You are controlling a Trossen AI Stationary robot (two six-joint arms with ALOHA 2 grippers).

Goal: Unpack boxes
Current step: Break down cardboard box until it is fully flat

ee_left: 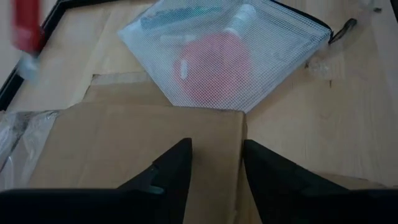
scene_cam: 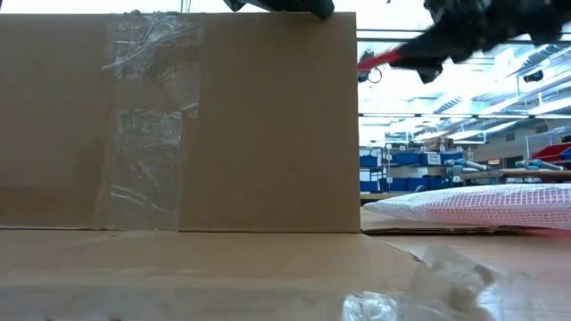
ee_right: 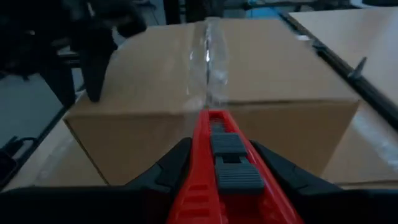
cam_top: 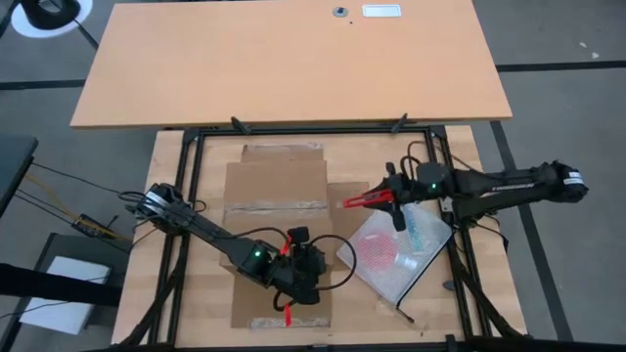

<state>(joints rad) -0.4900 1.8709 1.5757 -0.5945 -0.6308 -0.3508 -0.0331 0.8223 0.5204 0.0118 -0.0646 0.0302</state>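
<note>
On the left, our left gripper [cam_top: 305, 266] sits over the carton's [cam_top: 276, 200] near right part, and its wrist camera shows the two dark fingers [ee_left: 171, 171] parted with a gap between them, nothing caught in it, just cardboard below. The carton itself stands in the middle of the table [cam_top: 460, 156], inside the black frame [cam_top: 293, 130], flaps spread flat around it; from table height we face one brown wall with a clear tape strip [scene_cam: 147, 125] running down it. Moving right, the mesh bag [cam_top: 396, 252] lies flat on the wood just beside the carton's right flap, something red and round showing through it. Above the bag, our right gripper [cam_top: 389, 198] hangs off the carton's right side, jaws clamped on a red cutter [cam_top: 364, 199] that points left toward the box. In the right wrist view that cutter [ee_right: 217, 168] aims straight at the taped seam on top.
</note>
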